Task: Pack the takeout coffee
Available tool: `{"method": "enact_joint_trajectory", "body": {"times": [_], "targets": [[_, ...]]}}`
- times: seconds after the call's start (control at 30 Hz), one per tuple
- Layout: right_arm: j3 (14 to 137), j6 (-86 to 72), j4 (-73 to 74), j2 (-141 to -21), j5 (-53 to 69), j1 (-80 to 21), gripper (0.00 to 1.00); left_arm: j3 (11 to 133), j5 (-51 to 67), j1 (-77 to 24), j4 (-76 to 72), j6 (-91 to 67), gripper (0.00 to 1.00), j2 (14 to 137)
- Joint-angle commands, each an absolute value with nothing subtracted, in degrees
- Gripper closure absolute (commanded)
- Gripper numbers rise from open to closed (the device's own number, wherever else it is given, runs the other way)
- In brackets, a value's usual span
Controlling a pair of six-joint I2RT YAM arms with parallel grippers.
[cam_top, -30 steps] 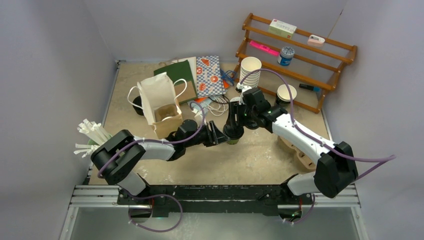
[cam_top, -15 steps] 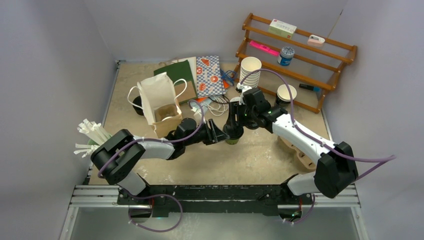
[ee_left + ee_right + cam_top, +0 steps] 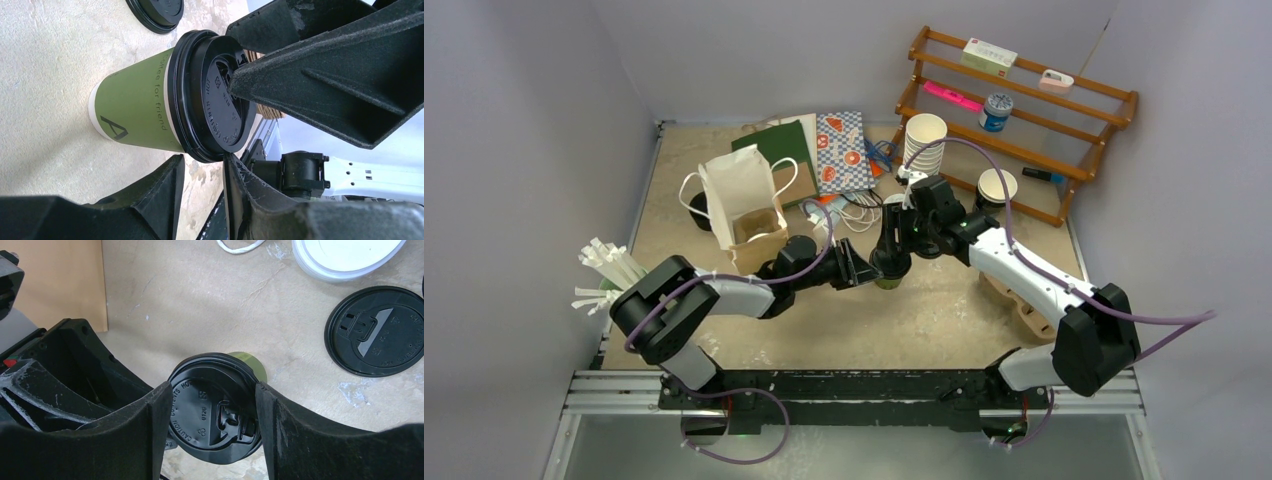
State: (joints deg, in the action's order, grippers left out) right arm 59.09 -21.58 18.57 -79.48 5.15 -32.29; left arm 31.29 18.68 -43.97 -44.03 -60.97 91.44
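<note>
A green paper takeout coffee cup (image 3: 135, 105) with a black lid (image 3: 210, 410) stands upright mid-table (image 3: 887, 281). My right gripper (image 3: 212, 387) comes down from above, shut on the lid's rim, one finger touching each side (image 3: 891, 260). My left gripper (image 3: 202, 162) reaches in from the left at lid height (image 3: 861, 270). Its jaws stand a little apart, the tips right at the lid's edge and nothing clearly clamped between them. A white lid (image 3: 345, 255) lies just beyond; whether a cup sits under it I cannot tell.
A loose black lid (image 3: 375, 330) lies on the table beside the cup. An open brown paper bag (image 3: 749, 215) stands to the left. A stack of white cups (image 3: 924, 140), a wooden rack (image 3: 1064, 160), straws (image 3: 609, 268) and a cardboard carrier (image 3: 1024, 305) ring the work area.
The left arm's elbow has crept slightly to the right. The cup and the right gripper have stayed where they were.
</note>
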Motion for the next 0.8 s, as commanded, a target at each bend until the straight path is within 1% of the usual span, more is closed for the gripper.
{"method": "enact_joint_trajectory", "body": {"times": [0.0, 0.57, 0.77], "targets": [[58.4, -21.0, 19.6, -79.0, 6.5, -32.3, 0.36, 31.7, 17.8, -43.5, -44.5, -60.5, 0.65, 93.3], [58.9, -19.7, 20.9, -80.2, 7.0, -32.3, 0.36, 28.9, 17.1, -43.5, -46.3, -60.1, 0.67, 96.6], [61.1, -18.9, 23.7, -78.6, 4.5, -32.3, 0.35, 29.3, 16.5, -43.5, -44.4, -58.8, 0.67, 95.2]]}}
